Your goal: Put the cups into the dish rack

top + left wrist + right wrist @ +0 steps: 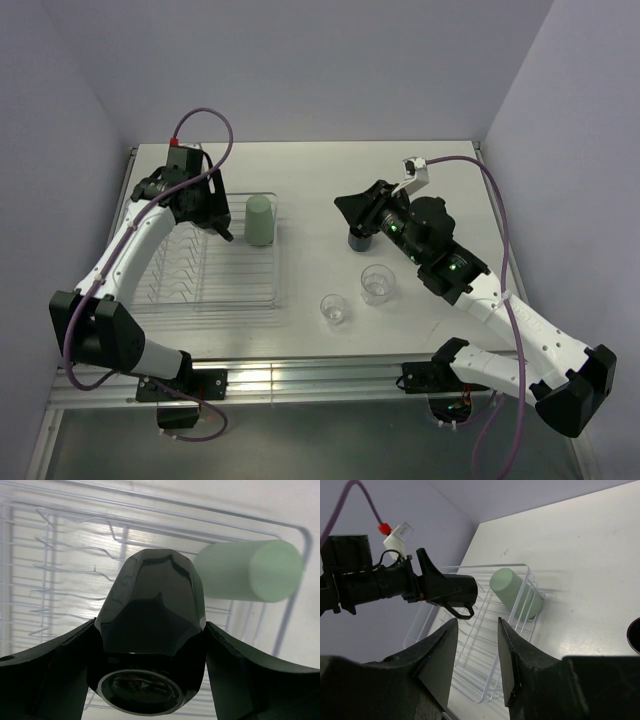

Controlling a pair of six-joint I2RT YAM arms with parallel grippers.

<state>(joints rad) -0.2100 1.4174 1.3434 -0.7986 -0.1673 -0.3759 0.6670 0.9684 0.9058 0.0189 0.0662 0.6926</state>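
My left gripper (212,213) is shut on a dark mug (150,630) and holds it, base toward the wrist camera, above the dish rack (240,290). In the right wrist view the mug (461,591) hangs with its handle down over the rack (485,680). The mint green tumbler (260,220) stands upside down in the rack's far right corner; it also shows in the left wrist view (250,571). My right gripper (347,208) is open and empty above a navy mug (358,241). Two clear tumblers (377,284) (335,308) stand upright on the table.
The rack's ribbed slots (65,580) lie under the left gripper. A dark round rim (635,635) cuts in at the right edge of the right wrist view. Side walls close the table (440,180) left and right.
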